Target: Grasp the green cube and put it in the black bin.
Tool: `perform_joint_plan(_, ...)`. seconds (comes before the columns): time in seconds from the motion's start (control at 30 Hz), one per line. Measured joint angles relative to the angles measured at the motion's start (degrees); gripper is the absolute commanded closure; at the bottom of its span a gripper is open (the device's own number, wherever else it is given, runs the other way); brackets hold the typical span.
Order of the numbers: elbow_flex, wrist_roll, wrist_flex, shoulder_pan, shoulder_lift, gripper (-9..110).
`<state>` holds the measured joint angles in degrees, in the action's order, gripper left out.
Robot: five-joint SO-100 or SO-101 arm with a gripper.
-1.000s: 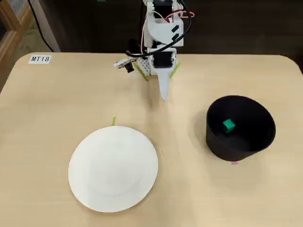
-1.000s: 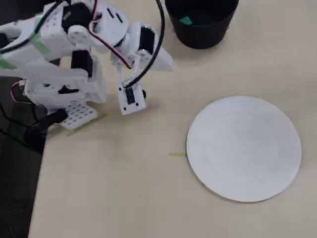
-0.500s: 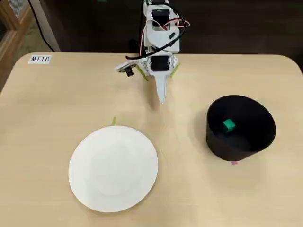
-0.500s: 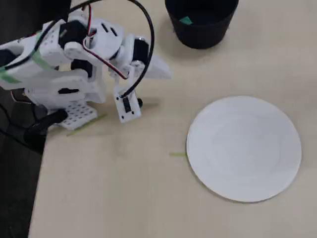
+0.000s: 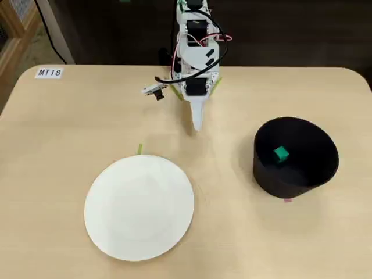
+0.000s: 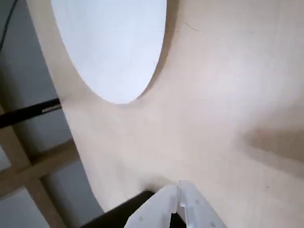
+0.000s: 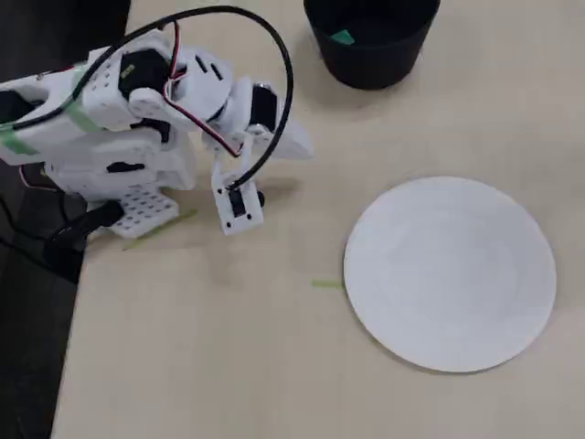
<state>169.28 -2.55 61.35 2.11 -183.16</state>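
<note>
White 3D-printed arm point(image 5: 196, 52) folded back over its base at the far table edge, black and red cables looping over it. The white two-finger pincer point(image 5: 197, 120) points down and forward toward the table, tips low over the bare wood, touching nothing. In the wrist view the two white fingers point(image 6: 164, 206) meet at the tips, so the pincer point(image 6: 179, 202) is clenched and empty. In the other fixed view the pincer point(image 7: 297, 144) sticks out from the folded arm point(image 7: 119, 101) as one closed wedge.

Small green cube point(image 5: 281, 153) lies inside the round black bin point(image 5: 317, 177), on its floor, toward the wall nearest the pincer. In that fixed view the bin sits well apart from the pincer, to its right and nearer the camera. In the other fixed view the cube point(image 7: 343, 37) shows inside the bin point(image 7: 384, 64), above and right of the pincer.

Round white plate point(image 5: 139, 206) lies flat on the light wooden table point(image 5: 58, 145), empty, well apart from the pincer, ahead of it and on the opposite side from the bin. In the wrist view the plate point(image 6: 114, 47) fills the top, beyond the fingertips.
</note>
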Motion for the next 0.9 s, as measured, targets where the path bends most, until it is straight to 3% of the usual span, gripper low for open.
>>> perform_joint_plan(0.9,0.2,0.0,-0.5,-0.4,-0.1,102)
